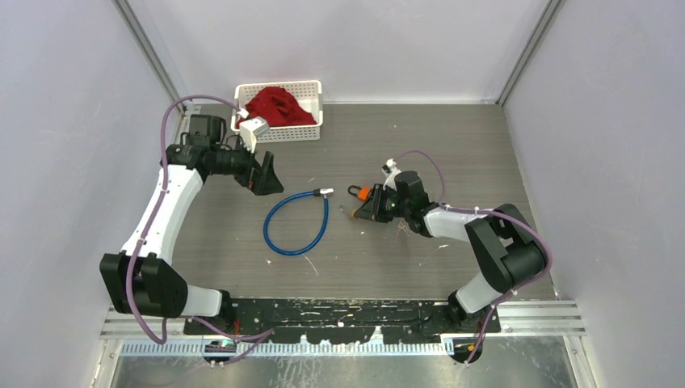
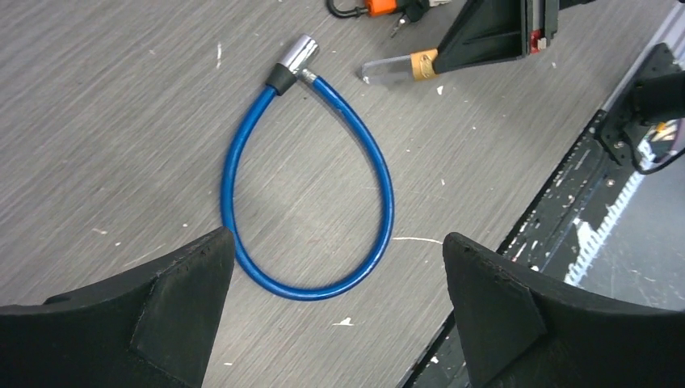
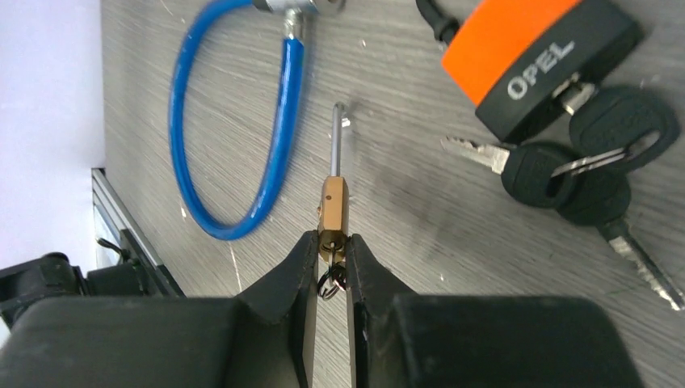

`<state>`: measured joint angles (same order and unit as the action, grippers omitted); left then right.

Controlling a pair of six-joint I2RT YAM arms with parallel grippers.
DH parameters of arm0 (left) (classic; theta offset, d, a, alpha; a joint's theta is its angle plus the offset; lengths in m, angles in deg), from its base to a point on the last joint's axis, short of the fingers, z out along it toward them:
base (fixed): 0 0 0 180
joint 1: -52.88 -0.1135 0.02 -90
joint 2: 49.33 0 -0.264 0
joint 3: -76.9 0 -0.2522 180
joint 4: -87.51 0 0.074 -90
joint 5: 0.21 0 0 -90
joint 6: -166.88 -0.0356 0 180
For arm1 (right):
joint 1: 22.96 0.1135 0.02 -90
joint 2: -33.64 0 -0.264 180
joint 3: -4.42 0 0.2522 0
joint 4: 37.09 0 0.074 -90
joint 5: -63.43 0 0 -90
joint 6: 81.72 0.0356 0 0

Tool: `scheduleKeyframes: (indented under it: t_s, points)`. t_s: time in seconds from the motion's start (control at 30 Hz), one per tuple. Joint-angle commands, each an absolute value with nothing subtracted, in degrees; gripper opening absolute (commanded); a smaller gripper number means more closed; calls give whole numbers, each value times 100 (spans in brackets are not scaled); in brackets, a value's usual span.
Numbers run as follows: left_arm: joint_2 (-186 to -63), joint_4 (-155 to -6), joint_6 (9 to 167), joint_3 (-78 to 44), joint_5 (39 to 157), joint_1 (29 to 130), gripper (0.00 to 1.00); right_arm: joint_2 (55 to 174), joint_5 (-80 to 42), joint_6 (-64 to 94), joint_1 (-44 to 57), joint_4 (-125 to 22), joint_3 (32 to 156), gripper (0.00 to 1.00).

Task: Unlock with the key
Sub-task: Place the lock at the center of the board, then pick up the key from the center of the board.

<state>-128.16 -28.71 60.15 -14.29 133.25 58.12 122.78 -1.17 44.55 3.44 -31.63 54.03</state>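
1. Cable lock (image 3: pixel 287 97): a blue loop that lay flat on the table, nearest the arm bases. Its silver lock head (image 2: pixel 297 55) sat at the far end of the loop. I could not tell from any view whether the cable end was latched in it.
2. Right gripper (image 3: pixel 331 242): jaws pinched on the body of a small brass padlock. The steel shackle pointed away from the fingers, low over the table, with its tip short of the lock head and off to one side of it.
3. Step in hand, as I judged it: setting the brass padlock down on the table. The next move called for opening the jaws and leaving the brass padlock on the table.
4. Orange padlock (image 3: pixel 517 56): it lay just beyond the right gripper with a bunch of black keys (image 3: pixel 622 133) at its base, touched by neither arm.
5. Left gripper (image 2: pixel 335 238): jaws wide apart and holding nothing, raised above the loop. I judged it free.
6. White basket (image 1: pixel 283 133): at the far wall, holding a red cloth (image 1: pixel 279 105).
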Motion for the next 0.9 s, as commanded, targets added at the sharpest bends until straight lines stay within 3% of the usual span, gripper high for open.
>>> scheduleKeyframes:
  t_s: [0.0,0.17,0.33,0.43,0.67,0.87]
  points:
    - [-12485,-2961,5752,-1310,12903,5807,99,12328,-142,4399,461,-2800,5354,5]
    - [-11997,-3675,6319,-1639,12119,5786,100,12358,-138,4414,501,-2978,5327,20]
    - [-11867,-3742,6514,-1673,11885,5775,99,11786,-769,4178,491,-3763,5528,62]
    - [-12018,-3527,6480,-1497,11979,5772,99,11472,-1353,3909,484,-4542,5810,75]
    - [-11985,-3513,6537,-1506,12323,5772,100,10573,-3114,3996,280,-5670,5674,69]
    - [-11982,-3476,6603,-1534,12550,5769,100,10623,-3851,3945,224,-5926,5449,62]
